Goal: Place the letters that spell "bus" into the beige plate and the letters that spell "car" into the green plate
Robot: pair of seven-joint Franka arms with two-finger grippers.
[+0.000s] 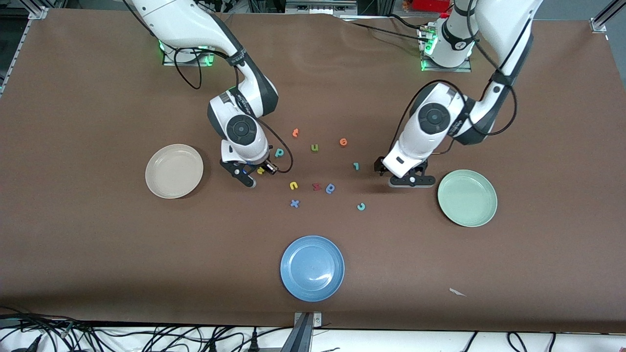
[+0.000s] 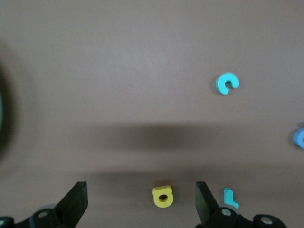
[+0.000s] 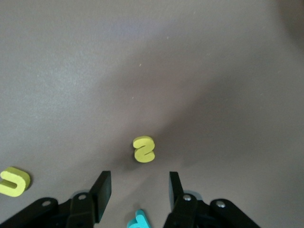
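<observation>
Grippers were both down low over the scatter of letters mid-table. Right gripper [image 1: 252,175] was at the end of the scatter nearest the beige plate [image 1: 174,171], jaws apart and clamped on nothing. In the right wrist view, the yellow "s" [image 3: 144,149] lay flat on the table just ahead of the fingertips [image 3: 102,189], not between them. In the front view, it showed only as a yellow sliver at the gripper's edge. The teal "b" [image 1: 279,152] lay close beside that gripper, farther from the front camera. The yellow "u" [image 1: 293,185] lay on the table toward the middle, beside the dark red letter [image 1: 317,186] and the blue looped letter [image 1: 331,188].

Left gripper [image 1: 408,181] sat between the scatter and the green plate [image 1: 467,198], jaws wide apart. In the left wrist view, the yellow "a" [image 2: 162,196] lay on the table between the two fingers [image 2: 75,201]. Neither finger touched it. The teal "r" [image 1: 356,166] lay just beside that gripper, and the teal "c" [image 1: 361,206] lay nearer the front camera.

The olive "u" [image 1: 314,147], orange "e" [image 1: 343,142], another orange letter [image 1: 295,132] and blue "x" [image 1: 294,203] lay loose in the same scatter. The blue plate [image 1: 312,268] sat nearest the front camera.
</observation>
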